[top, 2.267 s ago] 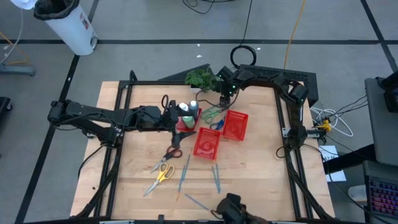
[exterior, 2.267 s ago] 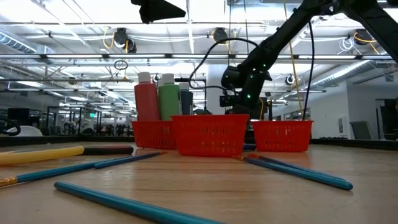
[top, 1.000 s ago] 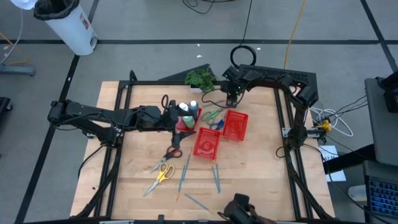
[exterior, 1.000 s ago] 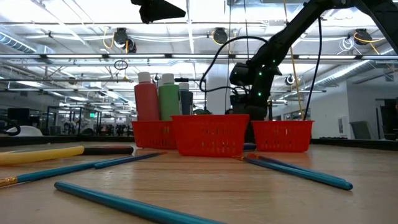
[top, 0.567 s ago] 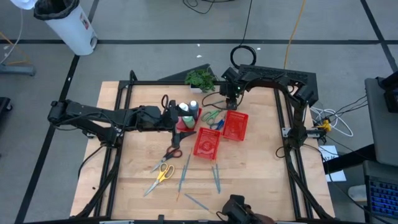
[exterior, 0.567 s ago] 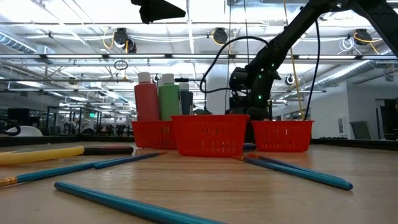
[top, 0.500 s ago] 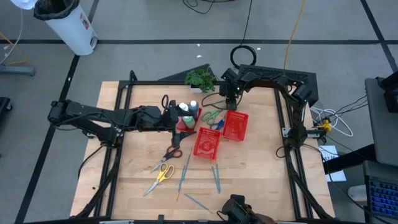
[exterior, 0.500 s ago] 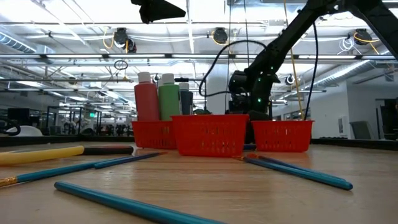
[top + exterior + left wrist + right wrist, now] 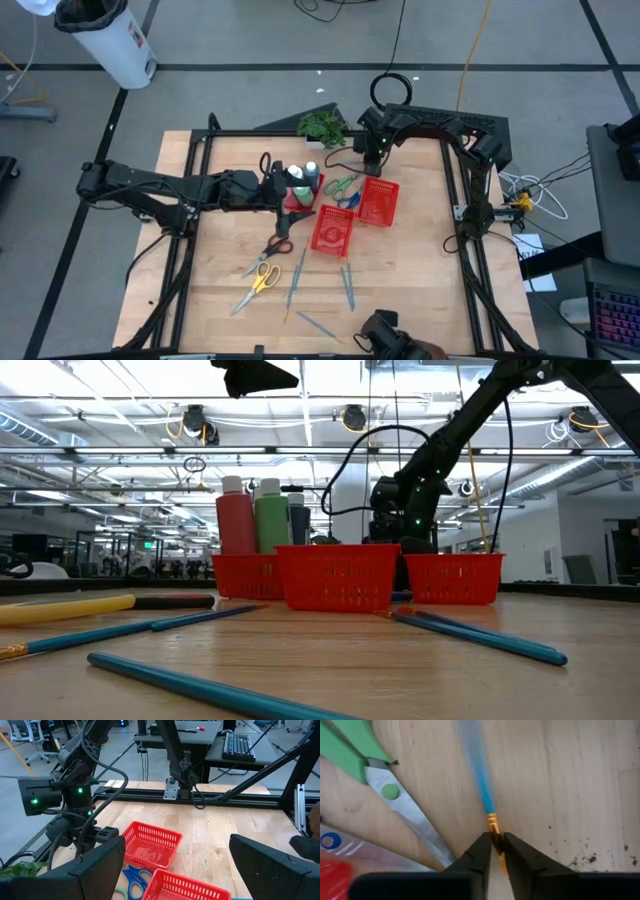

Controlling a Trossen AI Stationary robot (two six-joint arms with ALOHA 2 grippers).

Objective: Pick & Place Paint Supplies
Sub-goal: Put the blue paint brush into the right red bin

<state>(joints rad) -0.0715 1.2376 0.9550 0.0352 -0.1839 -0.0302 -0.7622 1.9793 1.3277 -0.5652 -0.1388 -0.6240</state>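
My right gripper (image 9: 496, 842) points down at the table's far side, shut on a thin brush (image 9: 477, 782) with a blue handle; in the high view it (image 9: 373, 157) stands just beyond the red mesh trays (image 9: 378, 200). Green-handled scissors (image 9: 355, 745) lie flat on the wood beside the brush. My left gripper (image 9: 283, 187) hovers open by the left tray, where a red paint bottle (image 9: 237, 520) and a green paint bottle (image 9: 271, 520) stand. In the left wrist view my left gripper (image 9: 177, 847) has nothing between its fingers. My right gripper pinches the brush at its golden ferrule (image 9: 492, 821), between the two fingertips (image 9: 481, 847). The fingers come from above, pointing down. The blue handle runs away from them over the wood; whether the brush is lifted, I cannot tell.
Red-handled scissors (image 9: 282, 240) and yellow-handled scissors (image 9: 262, 280) lie toward the near left. Several brushes (image 9: 297, 275) lie near the front edge. Blue-handled scissors (image 9: 348, 200) rest between the trays. A small green plant (image 9: 322, 126) stands at the far edge. A dark frame (image 9: 455, 190) borders the table.
My right gripper has come down a little toward the table behind the red trays. The left arm, the bottles and the trays have kept still.
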